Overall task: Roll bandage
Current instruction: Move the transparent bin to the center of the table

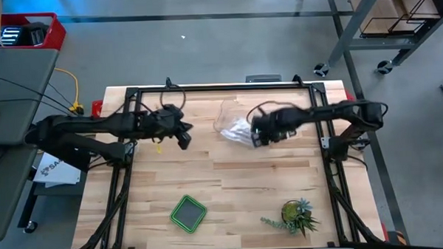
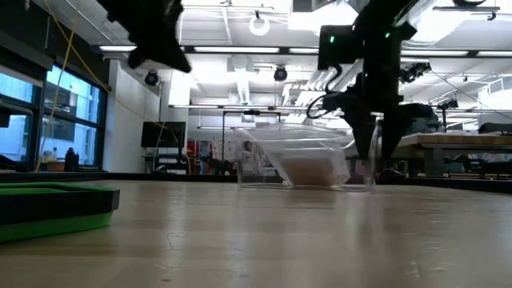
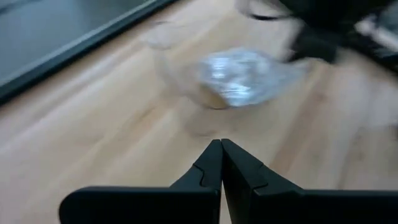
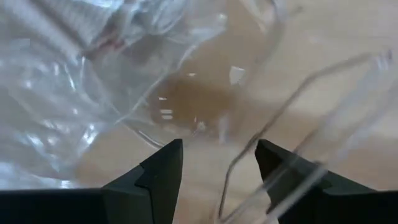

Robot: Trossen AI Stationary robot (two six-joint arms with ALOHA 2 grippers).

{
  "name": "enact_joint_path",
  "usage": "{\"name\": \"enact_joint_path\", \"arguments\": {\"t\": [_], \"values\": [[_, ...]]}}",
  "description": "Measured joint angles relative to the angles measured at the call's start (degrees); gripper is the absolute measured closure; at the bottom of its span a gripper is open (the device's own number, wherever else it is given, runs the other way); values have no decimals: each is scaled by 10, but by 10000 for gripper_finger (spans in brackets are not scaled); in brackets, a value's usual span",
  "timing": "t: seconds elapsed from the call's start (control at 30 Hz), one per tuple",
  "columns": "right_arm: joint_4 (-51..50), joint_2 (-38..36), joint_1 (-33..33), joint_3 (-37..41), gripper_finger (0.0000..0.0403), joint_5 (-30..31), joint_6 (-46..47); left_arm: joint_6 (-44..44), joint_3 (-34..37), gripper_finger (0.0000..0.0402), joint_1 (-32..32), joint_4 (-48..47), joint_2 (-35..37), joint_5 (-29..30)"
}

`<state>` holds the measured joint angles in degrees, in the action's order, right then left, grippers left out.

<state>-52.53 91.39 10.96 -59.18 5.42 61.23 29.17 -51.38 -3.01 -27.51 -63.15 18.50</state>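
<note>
Open-jawed, the right gripper (image 4: pixel 217 163) hangs over the clear tub (image 1: pixel 232 118) and crinkled bag (image 4: pixel 56 74) near the bench's far edge; bandage unseen, likely bagged; next: extract it; left gripper (image 1: pixel 183 137) shut, moving

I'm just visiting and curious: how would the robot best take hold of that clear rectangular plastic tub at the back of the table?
Probably by its thin upright wall, coming straight down from above. The clear rectangular plastic tub stands open-topped, and the right tool is open with the rim between its fingers.
</note>
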Motion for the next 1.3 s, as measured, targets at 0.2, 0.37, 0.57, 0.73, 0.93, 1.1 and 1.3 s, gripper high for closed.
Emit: {"name": "enact_joint_path", "arguments": {"t": [0.2, 0.37, 0.57, 0.73, 0.93, 1.1, 1.3], "values": [[1, 1, -141, 0, 204, 4, 99, -14, 0, 401, -29, -108, 70, 22], [-6, 19, -242, 0, 204, -27, 82, -18, 0, 401, -42, -116, 97, 13], [15, 45, -299, 1, 204, -59, 99, -9, 0, 401, -45, -111, 91, 10], [111, 47, -275, 0, 204, -39, 180, -8, 0, 401, -45, -112, 84, 10], [155, 65, -227, -2, 204, -32, 262, -8, 0, 401, -45, -113, 84, 9], [176, 68, -189, 0, 204, 41, 389, -24, 0, 401, -45, -112, 84, 10], [218, 69, -149, 0, 204, 79, 454, -28, 0, 401, -47, -112, 84, 10]]}}
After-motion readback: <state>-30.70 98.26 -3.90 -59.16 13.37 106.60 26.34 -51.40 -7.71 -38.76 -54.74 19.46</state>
